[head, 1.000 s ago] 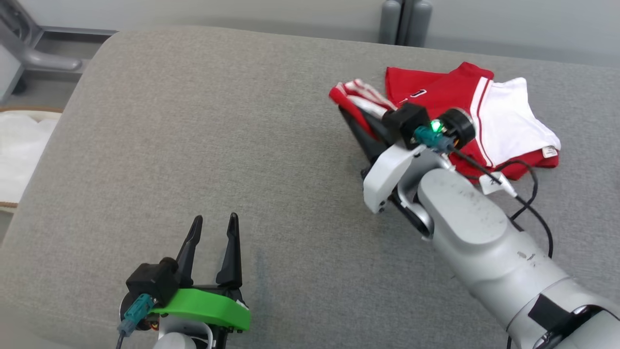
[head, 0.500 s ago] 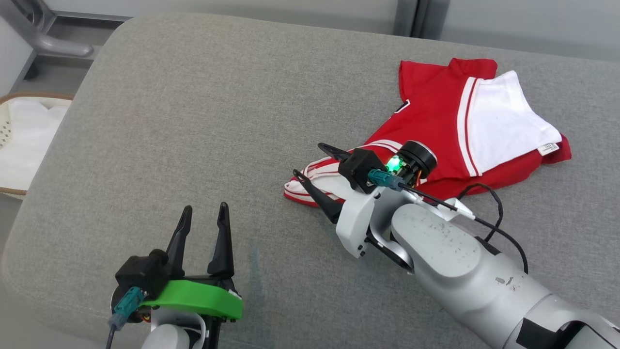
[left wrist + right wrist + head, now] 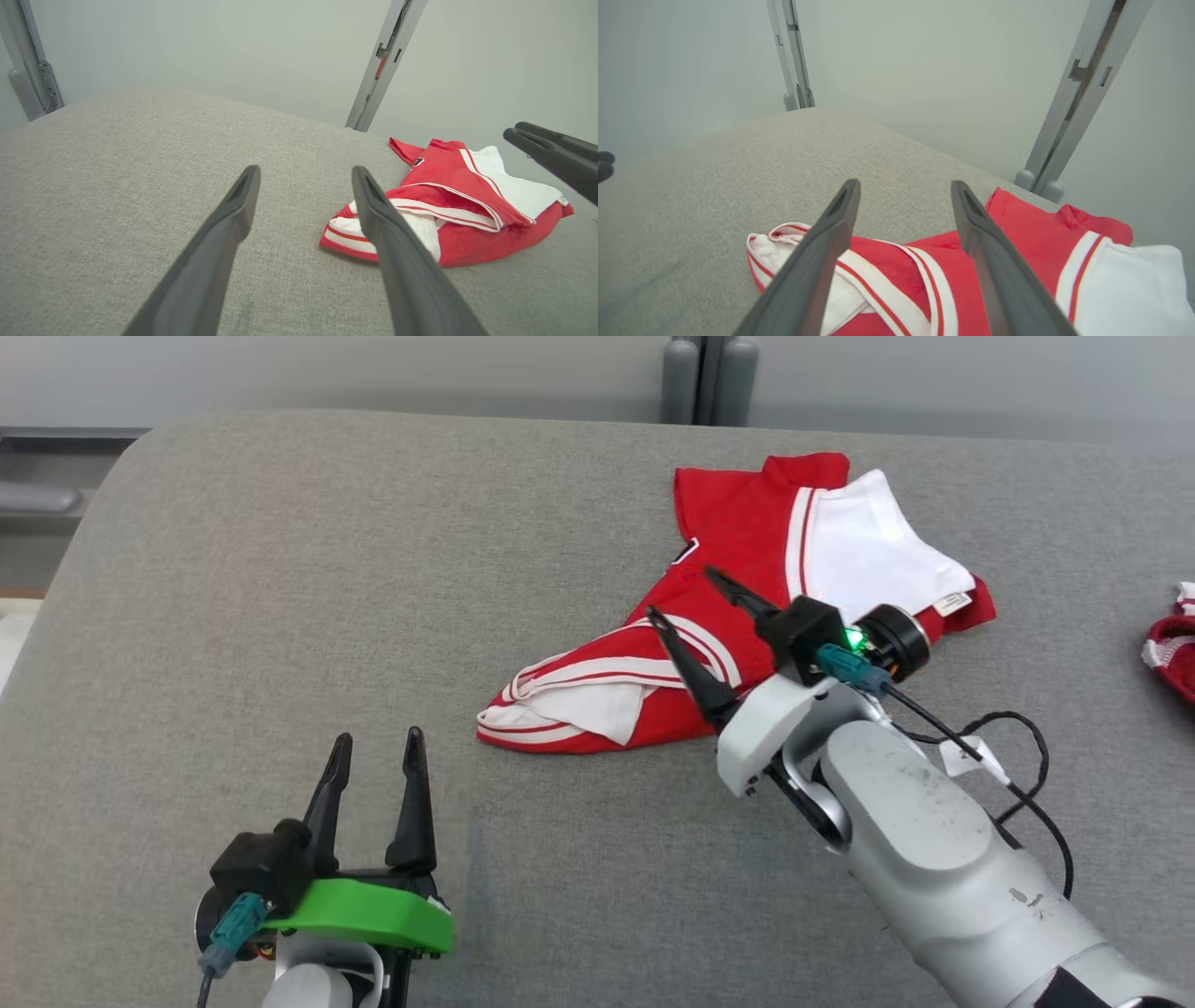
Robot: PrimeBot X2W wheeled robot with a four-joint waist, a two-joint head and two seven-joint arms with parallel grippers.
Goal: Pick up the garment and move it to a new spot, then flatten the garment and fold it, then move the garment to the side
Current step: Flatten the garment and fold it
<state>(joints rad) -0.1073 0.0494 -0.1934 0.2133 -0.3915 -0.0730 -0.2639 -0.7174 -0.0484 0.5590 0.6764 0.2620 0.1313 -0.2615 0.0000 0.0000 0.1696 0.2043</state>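
Lying rumpled on the grey padded surface, the red T-shirt sits right of centre. One white sleeve and its care tag are at the far end, and a striped sleeve is doubled over at the near-left end. The layers overlap unevenly, and that is the main hazard. A pinch here could take only the top layer, so the shirt would peel open instead of coming up whole. It could also take a thick bunch, which would leave a twist to undo before flattening.

The right gripper hovers over the shirt's middle with its fingers spread wide and nothing between them. The tips do not touch the cloth. Closing on the mid-body rather than a hem or shoulder would probably let both ends droop and drag on the surface's rough weave.

A black cable loops loosely off the right forearm, close to the shirt's near edge. It could snag the fabric if the arm sweeps low.

The left gripper is likewise open and empty, well apart from the shirt near the front edge, so a lift from here would be one-handed.

Another red cloth with ribbed trim lies at the far right. Setting the shirt down near it risks tangling the two.
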